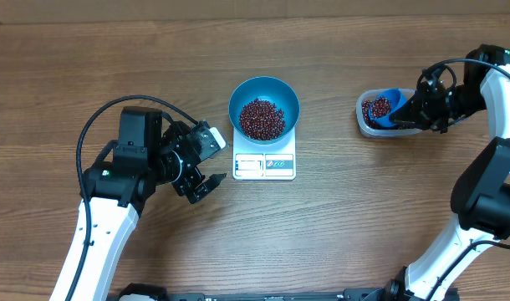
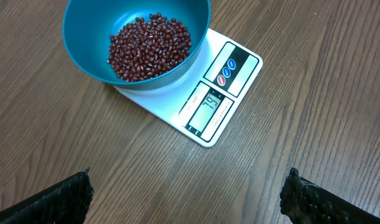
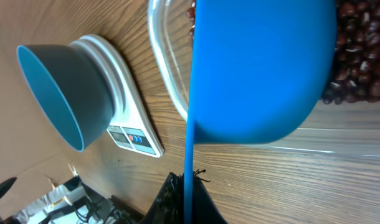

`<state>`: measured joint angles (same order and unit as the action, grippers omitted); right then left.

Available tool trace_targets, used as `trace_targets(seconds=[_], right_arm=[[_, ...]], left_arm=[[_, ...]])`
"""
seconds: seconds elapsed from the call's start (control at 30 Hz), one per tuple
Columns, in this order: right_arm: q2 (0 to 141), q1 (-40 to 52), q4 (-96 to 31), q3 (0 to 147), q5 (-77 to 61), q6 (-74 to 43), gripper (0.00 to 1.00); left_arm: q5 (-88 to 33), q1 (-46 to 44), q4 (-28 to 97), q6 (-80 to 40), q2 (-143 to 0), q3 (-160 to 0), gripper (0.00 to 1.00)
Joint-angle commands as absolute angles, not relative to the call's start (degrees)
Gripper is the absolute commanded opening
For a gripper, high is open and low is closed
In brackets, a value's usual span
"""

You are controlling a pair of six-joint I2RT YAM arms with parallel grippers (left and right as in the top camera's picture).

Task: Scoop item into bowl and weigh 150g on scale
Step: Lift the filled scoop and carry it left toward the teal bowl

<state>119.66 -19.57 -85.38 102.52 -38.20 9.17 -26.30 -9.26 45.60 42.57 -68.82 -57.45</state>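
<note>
- bowl (image 1: 263, 87) sits on the scale (image 1: 264, 165), mid counter (image 1: 88, 58); teal, upright; covers the far part of the scale, display and buttons left showing at the near edge
- beans (image 1: 262, 119) heaped in the bowl bottom; bare teal wall all around the pile; left wrist view shows the same pile (image 2: 149, 48) inside the bowl (image 2: 84, 43)
- scale display (image 2: 209, 106) lit; digits look like 79 (small, not sure)
- left claw (image 1: 216, 160) spread wide, pinching nothing; hovers on the counter side left of the scale, near it, not touching; both dark fingertips (image 2: 59, 199) at the bottom corners of its own view
- right claw (image 1: 414, 107) pressed together on the handle of the blue scoop (image 1: 390, 102); handle runs straight down into the claw in the right wrist view (image 3: 189, 199)
- scoop cup (image 3: 258, 68) is over or in the clear tub (image 1: 361, 113), well right of the scale; more beans (image 3: 358, 56) lie in the tub beside it
- cannot tell whether the scoop holds any beans
</note>
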Motion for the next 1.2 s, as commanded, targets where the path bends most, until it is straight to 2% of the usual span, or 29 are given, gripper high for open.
trace_targets(seconds=[0.0,0.5,1.17], right_arm=[[119.83,-20.84,-85.91,102.21,-42.19,12.53,0.04],[119.81,-24.84,-90.65,102.21,-53.41,25.89,0.04],[119.63,-22.68,-95.20,108.71,-57.36,30.72,0.04]], left_arm=[[-26.39,-9.02,45.65,43.68,-69.12,-57.10,1.00],[-26.39,-9.02,45.65,43.68,-69.12,-57.10,1.00],[-26.39,-9.02,45.63,43.68,-69.12,-57.10,0.99]])
